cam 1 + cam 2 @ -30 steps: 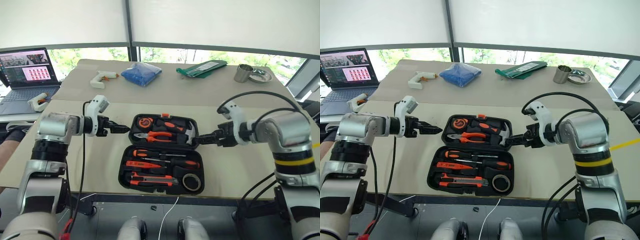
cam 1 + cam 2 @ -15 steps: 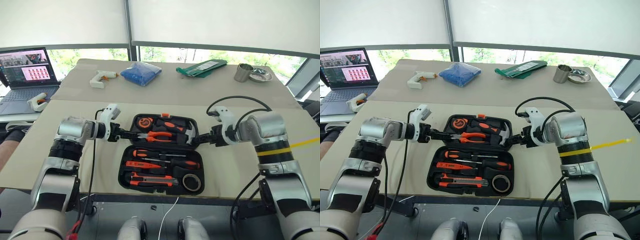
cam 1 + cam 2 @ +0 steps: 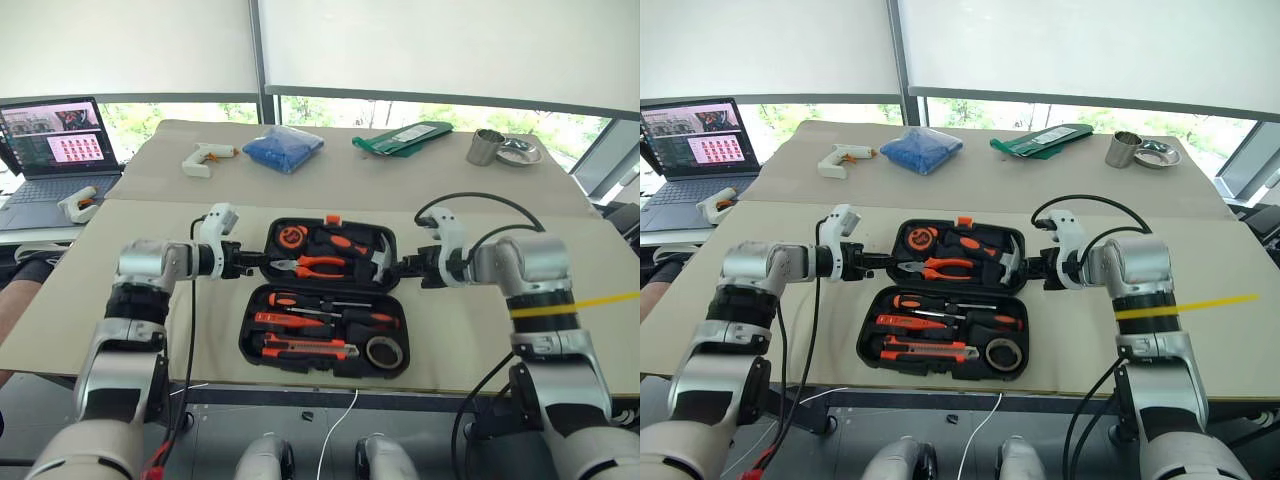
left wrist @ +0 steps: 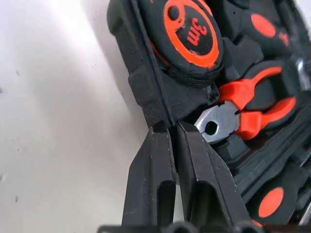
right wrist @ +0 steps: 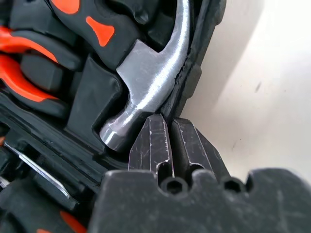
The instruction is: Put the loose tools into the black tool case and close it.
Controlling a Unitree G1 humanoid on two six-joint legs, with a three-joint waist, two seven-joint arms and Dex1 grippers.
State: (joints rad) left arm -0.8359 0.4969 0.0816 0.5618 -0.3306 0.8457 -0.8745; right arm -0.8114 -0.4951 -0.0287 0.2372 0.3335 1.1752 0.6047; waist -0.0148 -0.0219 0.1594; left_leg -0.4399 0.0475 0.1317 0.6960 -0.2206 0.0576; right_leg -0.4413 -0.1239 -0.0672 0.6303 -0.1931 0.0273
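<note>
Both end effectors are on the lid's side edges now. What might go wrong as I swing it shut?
1. The left end effector and right end effector pinch only the thin rim of the black tool case, so either may slip.
2. The hammer or pliers may fall from the lid.

Beige table (image 3: pixel 450 190) bears open black tool case (image 3: pixel 322 345)
</note>
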